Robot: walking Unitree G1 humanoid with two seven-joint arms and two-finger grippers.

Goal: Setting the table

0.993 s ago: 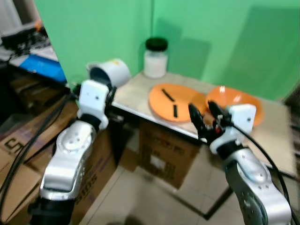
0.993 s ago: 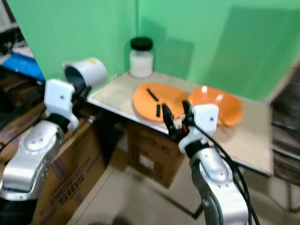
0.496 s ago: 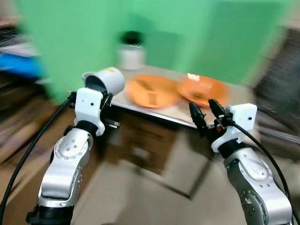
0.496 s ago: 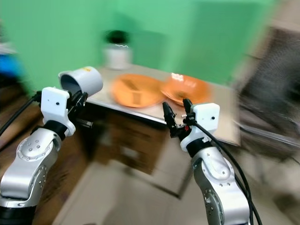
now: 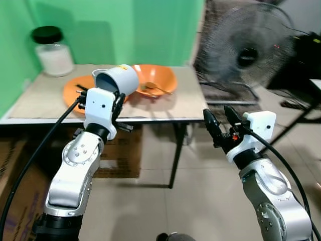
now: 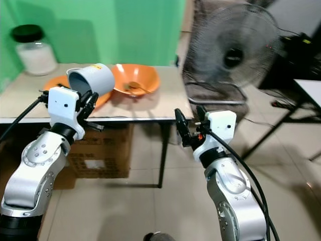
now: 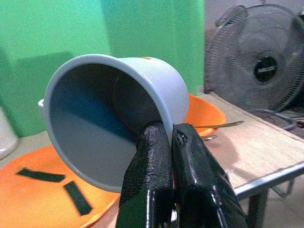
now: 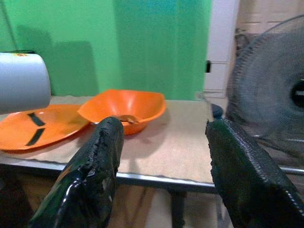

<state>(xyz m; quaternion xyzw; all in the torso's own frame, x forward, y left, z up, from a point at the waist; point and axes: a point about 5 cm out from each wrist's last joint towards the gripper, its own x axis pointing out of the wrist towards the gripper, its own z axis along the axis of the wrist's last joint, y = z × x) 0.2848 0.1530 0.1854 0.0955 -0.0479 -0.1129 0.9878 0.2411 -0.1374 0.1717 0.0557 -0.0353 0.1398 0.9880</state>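
Gripped by the left gripper [image 7: 172,137] is a pale grey-blue cup [image 5: 117,81], and the two black fingers [image 7: 148,171] are pressed close together on its rim, one inside the wall and one outside. The cup is tipped on its side, with the open mouth turned toward the robot and a little downward, and it hangs in the air above the near edge of the table [image 5: 185,103] — it does not touch the tabletop. On the table, just behind the cup, lies an orange plate [image 5: 74,89] with two short black strips on it. Beside that plate, farther from the green wall [image 5: 130,25] at the table's left end, stands an orange bowl [image 5: 158,79], and inside the bowl rests a metal spoon [image 5: 153,89]. In the far corner of the table, close to the green wall, stands a white jar [image 5: 52,51] with a black lid. The right gripper [image 5: 219,122] is held in front of the table and higher than its edge, off the corner that is away from the wall; its fingers [image 8: 92,175] are spread wide and hold nothing. Past this end of the table stands a large black fan [image 5: 246,47] with a round wire cage. Under the table, near the left arm, a cardboard box [image 5: 120,155] sits on the tiled floor [image 5: 190,201].
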